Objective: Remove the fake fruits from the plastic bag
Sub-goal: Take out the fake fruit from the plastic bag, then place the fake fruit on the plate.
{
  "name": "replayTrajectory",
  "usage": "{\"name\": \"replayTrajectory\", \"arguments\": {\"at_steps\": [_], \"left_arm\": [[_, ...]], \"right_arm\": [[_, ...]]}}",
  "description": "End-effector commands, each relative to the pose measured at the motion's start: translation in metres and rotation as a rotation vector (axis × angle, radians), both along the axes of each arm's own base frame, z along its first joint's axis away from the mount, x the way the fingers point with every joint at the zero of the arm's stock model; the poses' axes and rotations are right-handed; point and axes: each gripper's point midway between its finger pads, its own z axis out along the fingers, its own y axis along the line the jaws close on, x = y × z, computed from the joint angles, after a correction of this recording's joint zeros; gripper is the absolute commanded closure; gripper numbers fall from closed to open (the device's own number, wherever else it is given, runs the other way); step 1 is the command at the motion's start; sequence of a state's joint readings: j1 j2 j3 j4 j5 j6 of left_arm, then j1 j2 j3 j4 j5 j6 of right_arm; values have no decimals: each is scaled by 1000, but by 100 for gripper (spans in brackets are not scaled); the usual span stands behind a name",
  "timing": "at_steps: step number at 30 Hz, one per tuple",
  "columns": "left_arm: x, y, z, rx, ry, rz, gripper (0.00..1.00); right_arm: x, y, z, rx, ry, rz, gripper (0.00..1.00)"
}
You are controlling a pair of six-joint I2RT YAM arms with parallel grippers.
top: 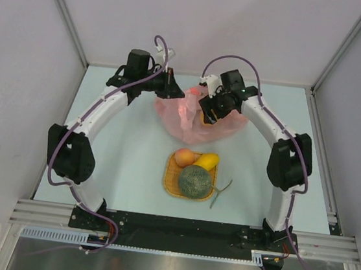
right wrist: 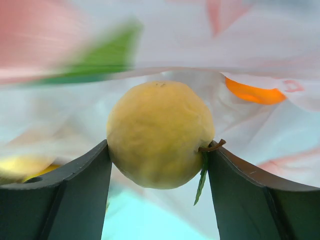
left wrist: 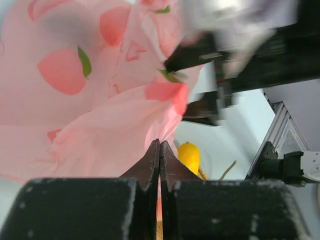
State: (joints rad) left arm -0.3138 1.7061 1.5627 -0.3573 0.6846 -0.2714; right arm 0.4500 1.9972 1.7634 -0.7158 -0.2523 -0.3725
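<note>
Now, both grippers at a thin pink crinkly plastic bag (left wrist: 90,125).
The left gripper (left wrist: 159,150) pinches its fold, fingers together; the right gripper (right wrist: 159,149) clamps a round yellow fake fruit (right wrist: 160,115).

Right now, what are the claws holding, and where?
Right gripper clamps a yellow round fruit by its sides; left gripper pinches a fold of the pink plastic bag.

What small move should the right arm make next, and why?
Probably draw the right gripper back out of the plastic bag, carrying the yellow fruit it grips. The left gripper is shut on a fold of the bag, so the bag should stay put. The woven mat already bears the melon, the mango and an orange fruit.
</note>
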Motion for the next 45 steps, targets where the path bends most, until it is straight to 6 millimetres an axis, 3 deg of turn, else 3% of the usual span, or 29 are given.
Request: {"name": "replayTrajectory", "arguments": {"at_steps": [1,2,5,8,9,11,12,13,14,15,17,18,21,22,23,25,26,31,32,36,38,45], "left_arm": [[-14,15,-2,64,-14,10,100],[-13,22,-5,113,-46,15,100],[-18,37,-10,207,-98,23,100],[-23,38,-15,223,-91,-3,100],[-24,38,-15,221,-94,-4,100],[-26,37,-17,198,-90,6,100],[-30,34,-16,180,-85,-5,100],[-31,33,-20,167,-79,-3,100],[-34,32,-15,138,-59,18,100],[-38,31,-14,118,-47,25,100],[-48,28,-10,60,-46,21,100],[-53,27,-16,48,-31,11,100],[-56,33,-16,39,-25,66,100],[-58,37,-17,54,-47,72,100],[-62,43,-10,60,-84,84,100],[-71,49,-25,108,-78,74,100],[-74,51,-30,124,-69,69,100],[-99,68,-67,167,41,92,100],[-106,69,-68,155,39,80,100],[-124,72,-74,131,41,92,100],[-127,72,-66,109,18,98,100],[-119,74,-50,95,-50,114,100]], "right_arm": [[-24,-6,62,96,-92,86,53],[-29,-7,78,134,-111,79,53],[-43,-15,92,194,-95,68,54],[-66,-12,121,253,-143,68,55],[-86,-2,141,268,-185,123,55],[-112,9,154,241,-239,223,58],[-142,33,159,208,-292,374,60],[-161,35,164,179,-340,437,62],[-181,45,163,157,-362,521,65],[-214,63,160,129,-378,651,80],[-239,72,155,88,-382,721,100],[-265,80,144,72,-344,805,100],[-290,90,111,-7,-258,926,100],[-294,99,96,-22,-205,947,100],[-296,103,95,-28,-189,958,100],[-302,116,85,-62,-151,999,100],[-304,124,69,-93,-109,1013,100],[-302,155,38,-227,-159,1073,100],[-307,156,21,-278,-117,1090,100],[-300,157,0,-390,-169,1077,100],[-304,160,-6,-425,-212,1090,100],[-279,150,-14,-561,-320,1052,100]]}}
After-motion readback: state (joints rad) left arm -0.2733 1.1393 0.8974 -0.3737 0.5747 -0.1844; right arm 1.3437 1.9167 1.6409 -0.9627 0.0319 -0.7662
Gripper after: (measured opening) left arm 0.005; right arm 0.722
